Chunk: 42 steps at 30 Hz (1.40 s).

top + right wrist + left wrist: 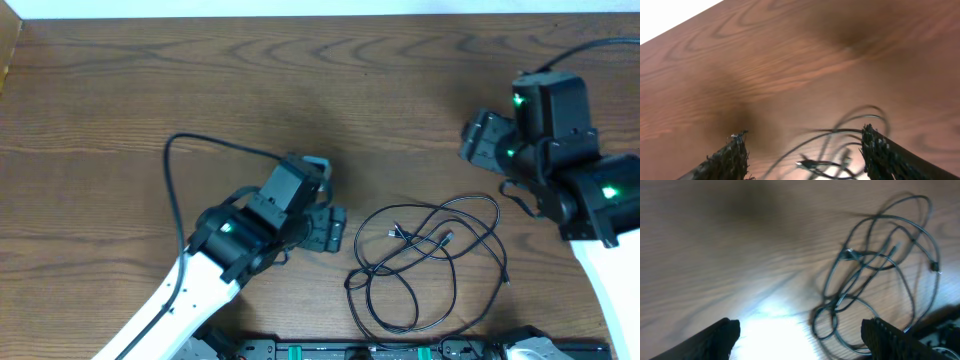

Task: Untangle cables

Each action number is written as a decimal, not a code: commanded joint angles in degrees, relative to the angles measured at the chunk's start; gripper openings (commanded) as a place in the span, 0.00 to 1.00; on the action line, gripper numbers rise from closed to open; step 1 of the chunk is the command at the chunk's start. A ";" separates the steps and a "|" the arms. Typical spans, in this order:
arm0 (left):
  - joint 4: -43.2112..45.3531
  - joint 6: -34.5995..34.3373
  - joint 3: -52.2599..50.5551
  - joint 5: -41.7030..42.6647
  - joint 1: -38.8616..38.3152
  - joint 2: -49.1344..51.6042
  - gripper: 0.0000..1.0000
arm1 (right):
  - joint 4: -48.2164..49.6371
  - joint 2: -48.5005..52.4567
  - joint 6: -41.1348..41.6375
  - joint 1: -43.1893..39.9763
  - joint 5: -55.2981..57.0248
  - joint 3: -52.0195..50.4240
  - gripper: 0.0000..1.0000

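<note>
Tabletop: brown wood-grain table [150, 90], one wide board under both arms.
Overhead, cables: thin dark cables [430, 250] lie in overlapping loops near the front edge, between the two arms.
Overhead, arms: left gripper [324, 200] sits just left of the loops. The right gripper [478, 142] hangs up and to their right, apart from them.
Left wrist: fingers [720, 340] are spread wide with nothing between them, and the loops lie off to the right.
Right wrist: fingers [885, 155] are parted and empty, and strands show low between them.
Progress: barely begun, by my reckoning. The cords cross everywhere in one pile, none is laid out separately, and neither arm has a hold.
</note>
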 commanded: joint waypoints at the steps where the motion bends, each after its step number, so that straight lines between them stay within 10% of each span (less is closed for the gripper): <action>1: 2.86 1.95 -0.55 4.96 -1.75 3.37 0.84 | -2.69 -2.29 0.76 -1.88 4.28 0.68 0.73; 42: 12.46 1.90 -0.61 -4.98 -10.69 22.10 0.58 | -9.68 -5.44 0.76 -4.83 3.19 0.68 0.76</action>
